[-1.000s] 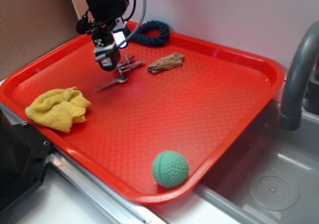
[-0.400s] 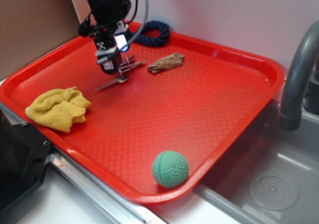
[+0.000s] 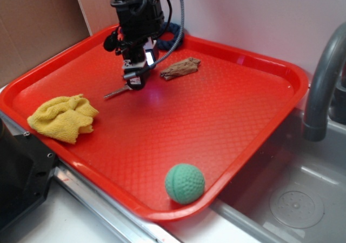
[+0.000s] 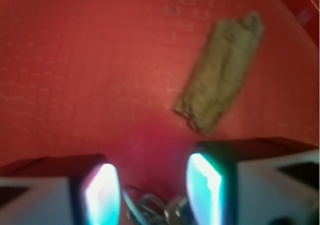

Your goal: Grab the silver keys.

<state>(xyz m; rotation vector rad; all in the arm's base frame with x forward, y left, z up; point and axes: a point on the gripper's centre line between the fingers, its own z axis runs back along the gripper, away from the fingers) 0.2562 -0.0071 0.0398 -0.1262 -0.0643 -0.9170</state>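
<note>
Nearest in the exterior view, a green ball (image 3: 185, 183) sits by the front rim of the red tray (image 3: 281, 97); a yellow cloth (image 3: 62, 117) lies at the tray's left side, both well apart from the work. Farther in, the gripper (image 3: 136, 82) stands low over the silver keys (image 3: 118, 92), one key blade poking out to its left, flat on the tray floor. Wrist view: the two fingers (image 4: 102, 194) are spread, with the ring and key heads (image 4: 150, 209) showing in the gap between them, blurred. Judgement: the bunch is light, stiff, thin metal, slick on the textured plastic and loose on its wire ring, so it may skate or swivel; closing across the clustered heads at the ring looks better than taking a single blade. Beyond lies the brown wood chunk (image 3: 180, 68), near but apart. Farthest, a dark blue rope (image 3: 174, 32) sits at the back rim.
</note>
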